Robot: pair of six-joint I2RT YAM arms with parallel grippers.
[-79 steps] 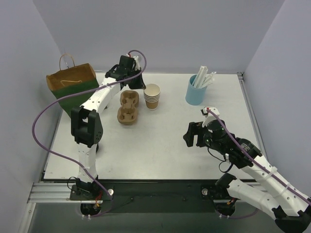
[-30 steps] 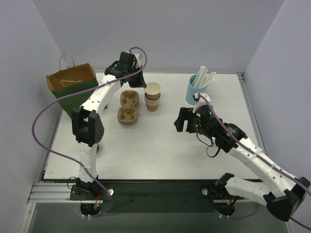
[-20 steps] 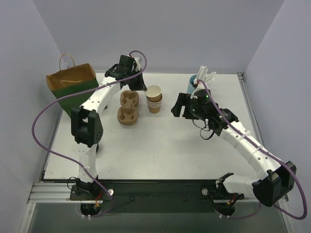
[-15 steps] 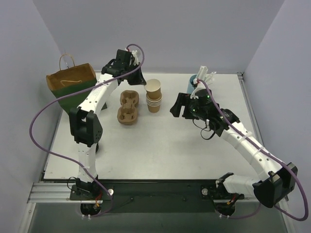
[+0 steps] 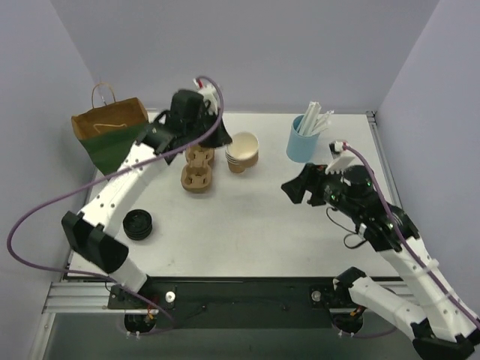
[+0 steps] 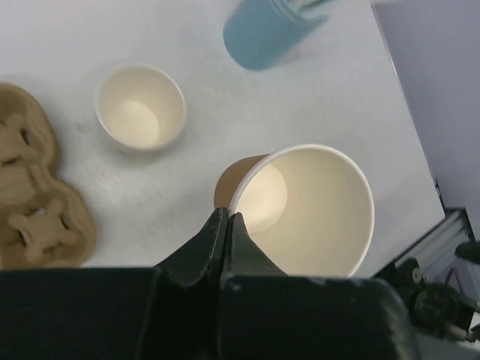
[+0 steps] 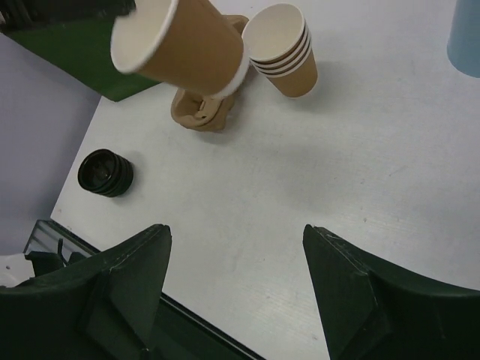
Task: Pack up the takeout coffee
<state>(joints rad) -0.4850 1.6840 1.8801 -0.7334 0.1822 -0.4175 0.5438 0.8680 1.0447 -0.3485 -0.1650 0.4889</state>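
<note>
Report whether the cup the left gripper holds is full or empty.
Empty: the cup in the left gripper shows a bare white inside and bottom.

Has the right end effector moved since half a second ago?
Yes. The right end effector has risen higher above the table.

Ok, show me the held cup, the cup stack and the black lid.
held cup (image 7: 189, 49), right wrist view, brown side wall
cup stack (image 7: 292, 73), right wrist view, outer wall
black lid (image 7: 105, 172), right wrist view, top face

Matt kraft-paper cup (image 6: 315, 202), smooth white inside; rough moulded-pulp carrier (image 5: 196, 180); matt white surface (image 5: 247, 225); black lids (image 7: 105, 172), seemingly glossy plastic.
</note>
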